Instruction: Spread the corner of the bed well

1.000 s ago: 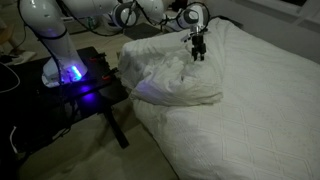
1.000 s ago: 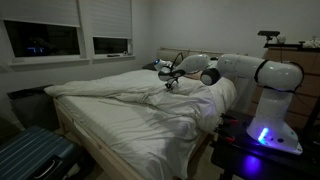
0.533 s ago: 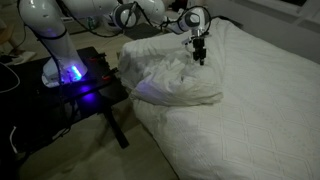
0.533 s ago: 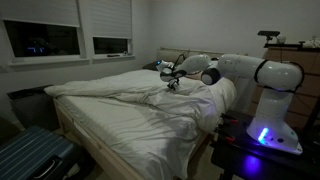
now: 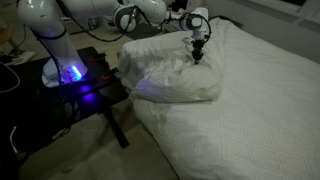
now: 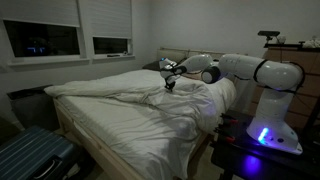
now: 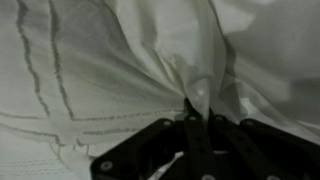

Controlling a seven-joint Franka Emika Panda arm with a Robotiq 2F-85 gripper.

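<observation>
1. Found the corner [image 5: 175, 78] bunched into a puffy, wrinkled heap at the left edge of the bed [image 5: 265, 115], just beside the black table [image 5: 95, 88]. Not yet laid flat; the rest of the bed cover to the right looks smooth.
2. Located the gripper [image 5: 197, 55] on the far top of that heap, tips sunk into the cloth. Confirmed from the opposite side in an exterior view [image 6: 168, 84], low against the duvet.
3. Checked the wrist view: black fingers [image 7: 150, 145] drawn together on a raised fold of the corner, with creases running into the pinch point. Judged as pinching the fold, not merely resting on it.
4. Compared with a second ago: jaws then stood apart and slightly higher over the heap; now pressed together and lower. Saw a slight change in the shape of the heap itself.
5. Read this as the grasp just completed. Spreading not begun; task early.
6. Expect the next move to call for a lift, then a pull outward toward the bed's left edge so the flap unfolds.
7. Flagged a risk: thick, soft cloth, and cannot tell how many layers sit in the pinch. Could slip out, or drag only the top layer and leave the bulk folded.
8. Noted further out: white arm [image 5: 150, 12] reaching in from the far left, its base lit blue on the table.
</observation>
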